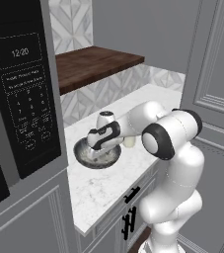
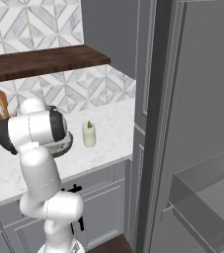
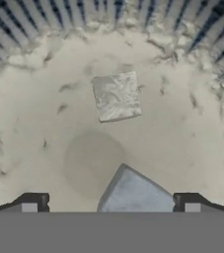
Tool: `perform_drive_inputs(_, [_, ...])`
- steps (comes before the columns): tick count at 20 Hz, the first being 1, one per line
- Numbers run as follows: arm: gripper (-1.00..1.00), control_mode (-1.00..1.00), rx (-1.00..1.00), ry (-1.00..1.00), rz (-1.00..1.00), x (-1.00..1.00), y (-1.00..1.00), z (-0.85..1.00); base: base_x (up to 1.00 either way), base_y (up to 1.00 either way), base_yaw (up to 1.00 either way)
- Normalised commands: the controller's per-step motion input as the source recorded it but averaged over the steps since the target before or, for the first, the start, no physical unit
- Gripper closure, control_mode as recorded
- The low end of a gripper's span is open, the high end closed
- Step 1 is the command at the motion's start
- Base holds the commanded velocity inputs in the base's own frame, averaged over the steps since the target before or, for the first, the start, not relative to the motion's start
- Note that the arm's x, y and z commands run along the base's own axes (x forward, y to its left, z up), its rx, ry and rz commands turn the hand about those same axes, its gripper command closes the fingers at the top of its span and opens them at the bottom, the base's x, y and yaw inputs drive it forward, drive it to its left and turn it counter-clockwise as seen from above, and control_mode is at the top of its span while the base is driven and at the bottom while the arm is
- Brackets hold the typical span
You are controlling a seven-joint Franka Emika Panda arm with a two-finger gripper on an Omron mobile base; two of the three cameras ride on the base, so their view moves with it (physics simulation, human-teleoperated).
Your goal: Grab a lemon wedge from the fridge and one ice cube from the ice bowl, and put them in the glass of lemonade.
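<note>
Two ice cubes are lying in the ice bowl (image 3: 44, 113): one pale square cube (image 3: 116, 97) is sitting out on the mottled floor, and a second cube (image 3: 135, 191) is lying low between the fingertips (image 3: 33, 202). The gripper (image 3: 111, 203) is hanging just above the bowl's floor with its jaws spread wide and gripping nothing.

By the look of it, half the job is done: in the right base view the glass of lemonade (image 2: 89, 135) is standing on the worktop (image 2: 111, 123) beside the bowl, with a small green sliver, probably the lemon wedge (image 2: 89, 124), poking up at its rim. Picking up one cube and carrying it to the glass is what seems to be left.

From the left base view the hand is reaching down into the ice bowl (image 1: 96, 154) and hiding most of the glass; the fridge (image 2: 202, 123), its door standing open, is filling the right of the right base view.
</note>
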Motion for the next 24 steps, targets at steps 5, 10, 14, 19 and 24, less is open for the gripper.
perform_drive_inputs(5, [-1.0,-1.0,0.0,0.0,-0.04,0.04,-0.15,-0.11,0.0,0.0,0.0])
perform_drive_inputs(10, [-1.0,-1.0,0.0,0.0,-0.02,0.0,-0.12,-0.08,0.0,0.0,0.0])
perform_drive_inputs(14, [-1.0,-1.0,0.0,0.01,-0.01,0.0,-0.08,-0.02,0.0,0.0,0.0])
perform_drive_inputs(19, [1.0,-1.0,0.0,0.0,0.0,0.0,0.0,0.0,0.0,0.0,0.0])
perform_drive_inputs(24, [1.0,-1.0,0.0,0.0,0.0,0.0,0.0,0.0,0.0,0.0,0.0])
